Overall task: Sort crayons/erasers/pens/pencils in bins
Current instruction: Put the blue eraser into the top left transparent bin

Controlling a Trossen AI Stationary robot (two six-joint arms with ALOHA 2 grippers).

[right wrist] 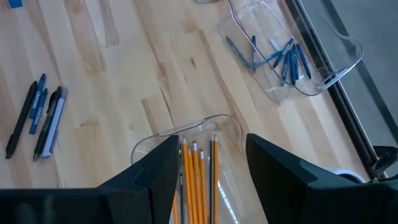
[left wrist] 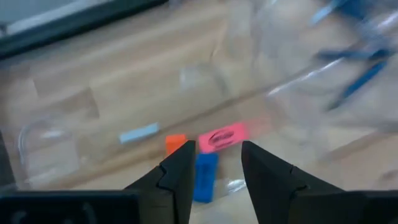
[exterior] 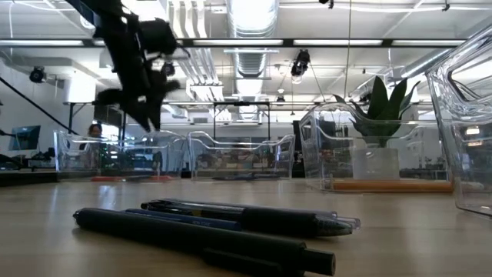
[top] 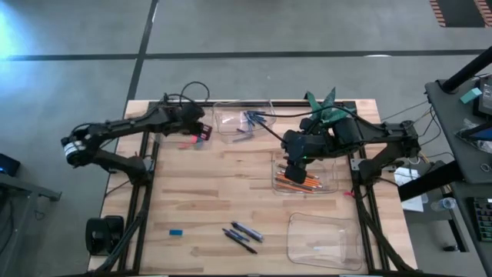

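High view: the left gripper [top: 201, 132] is at the far left of the wooden table [top: 207, 192], over a clear bin [top: 171, 135] that holds erasers. In the left wrist view its two dark fingers [left wrist: 180, 171] stand apart with nothing between them. Below them lie a pink eraser [left wrist: 222, 136], a blue eraser [left wrist: 205, 176], a small orange one [left wrist: 175, 143] and a pale blue one [left wrist: 138, 133].

The right gripper [top: 296, 158] hangs over the bin of pencils [top: 328, 181] on the right side of the table. Its jaws are wide apart and hold nothing. The orange pencils [right wrist: 198, 177] lie side by side in that bin, right under the fingers.

At the far middle of the table, a third bin [top: 231, 120] holds the blue crayons [top: 252, 123].

A fourth bin [top: 323, 238] sits at the near right.

Three dark pens [top: 241, 235] lie loose on the table at the near middle. One more blue eraser [top: 177, 231] lies alone on the wood to the left of the pens.
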